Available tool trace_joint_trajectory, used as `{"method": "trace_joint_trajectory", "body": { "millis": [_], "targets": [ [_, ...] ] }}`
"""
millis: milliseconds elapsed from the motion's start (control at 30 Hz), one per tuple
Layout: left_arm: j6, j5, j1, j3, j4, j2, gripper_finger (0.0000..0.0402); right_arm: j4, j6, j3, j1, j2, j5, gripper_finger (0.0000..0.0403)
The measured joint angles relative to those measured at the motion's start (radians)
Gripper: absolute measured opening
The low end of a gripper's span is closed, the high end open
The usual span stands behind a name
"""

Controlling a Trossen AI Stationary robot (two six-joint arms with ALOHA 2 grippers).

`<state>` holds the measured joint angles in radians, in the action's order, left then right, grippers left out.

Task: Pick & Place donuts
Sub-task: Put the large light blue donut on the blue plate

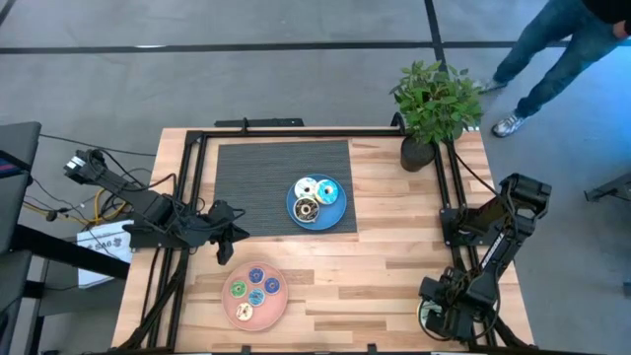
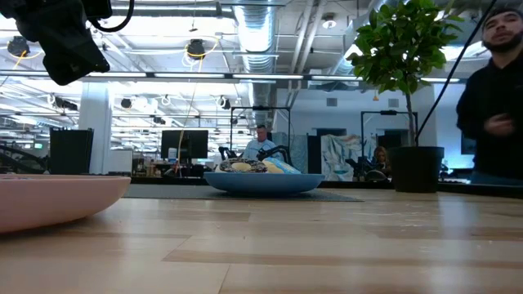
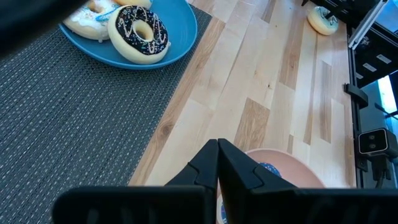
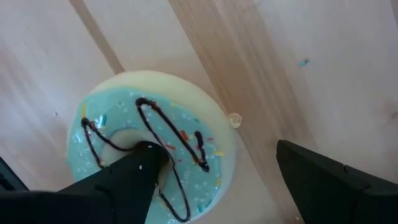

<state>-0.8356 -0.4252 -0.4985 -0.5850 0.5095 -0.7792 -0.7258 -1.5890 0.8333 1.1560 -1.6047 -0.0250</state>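
Right gripper point(image 4: 211, 180) low at the near right corner of the table, jaws spread wide, straddling a teal-iced donut point(image 4: 152, 149) with dark chocolate squiggles; one finger point(image 4: 134, 171) over the hole, the other clear of the rim on bare wood. Not yet gripped. Same donut glimpsed from the left wrist view point(image 3: 323, 20), alone near the right arm's base.

Left gripper point(image 1: 225, 240) hovering above the table's left side, between pink plate point(image 1: 281, 308) and mat, jaws pressed together, holding nothing.

Pink plate near front left, carrying five tiny rings point(image 1: 255, 287). Farther back, blue plate point(image 1: 340, 215) on the grey mat's corner, holding a chocolate-iced donut with white drizzle point(image 3: 138, 32) and two paler ones beside it, touching. Beyond, potted plant point(image 1: 434, 108) at the far right corner; a person point(image 2: 494, 98) standing past it.

For the step in hand, probably best: settle lower, square the fingers so one drops into the hole and the other hugs the outer edge, close gently, lift straight before swinging towards a plate. Off-centre pinch likely to tip or squirt the ring.

Legible brand on the right arm: TROSSEN.
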Motion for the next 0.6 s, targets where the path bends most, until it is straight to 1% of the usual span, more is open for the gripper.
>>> {"method": "trace_joint_trajectory", "body": {
  "millis": [500, 600],
  "targets": [
    [0.0, 0.0, 0.0, 0.0, 0.0, 0.0, 0.0, 0.005, -0.008, 0.0, 0.0, 0.0, 0.0, 0.031],
    [0.0, 0.0, 0.0, 0.0, 0.0, 0.0, 0.0, 0.005, -0.008, 0.0, 0.0, 0.0, 0.0, 0.0302]
  ]
}}
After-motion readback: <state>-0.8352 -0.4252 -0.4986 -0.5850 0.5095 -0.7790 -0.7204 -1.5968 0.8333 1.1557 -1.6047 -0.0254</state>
